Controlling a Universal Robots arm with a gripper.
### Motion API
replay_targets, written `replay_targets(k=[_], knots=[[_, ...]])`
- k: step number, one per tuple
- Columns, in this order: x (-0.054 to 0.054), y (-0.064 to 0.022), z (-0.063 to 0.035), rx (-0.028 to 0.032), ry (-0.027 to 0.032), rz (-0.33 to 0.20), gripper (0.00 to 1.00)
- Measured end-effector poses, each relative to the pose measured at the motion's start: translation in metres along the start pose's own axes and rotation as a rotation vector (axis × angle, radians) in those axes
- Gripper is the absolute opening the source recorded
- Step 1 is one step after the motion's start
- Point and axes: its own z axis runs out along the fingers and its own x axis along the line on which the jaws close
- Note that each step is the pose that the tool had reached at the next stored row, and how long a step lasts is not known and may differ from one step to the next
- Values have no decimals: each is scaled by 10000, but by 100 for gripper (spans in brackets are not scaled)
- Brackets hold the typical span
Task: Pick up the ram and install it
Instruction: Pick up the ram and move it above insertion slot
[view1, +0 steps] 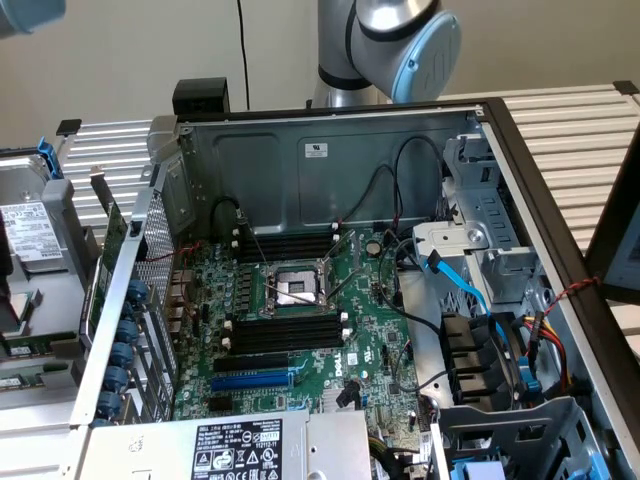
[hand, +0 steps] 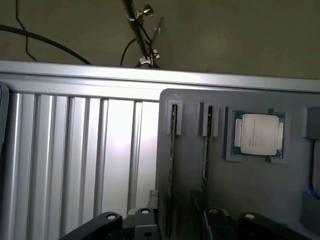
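Grey tray (hand: 250, 200) held the ram (hand: 173, 160) on edge near its side edge, second stick (hand: 205, 160) beside it. Gripper (hand: 180, 227) hung over it, jaws released, nothing grasped. Motherboard (view1: 375, 300) memory slots (view1: 290, 332) looked empty: pick and install both undone.

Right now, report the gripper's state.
Gripper: open, holding nothing, nearest a ram standing in the tray.

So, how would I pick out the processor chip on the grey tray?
Start at the grey tray on the ribbed metal table. The processor chip sits in its square pocket beside two narrow slots; it alone is square and silver-topped.
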Motion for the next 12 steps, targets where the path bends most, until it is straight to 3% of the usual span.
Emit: replay_targets(k=[12], knots=[[31,-12,212,79,4,2,38]])
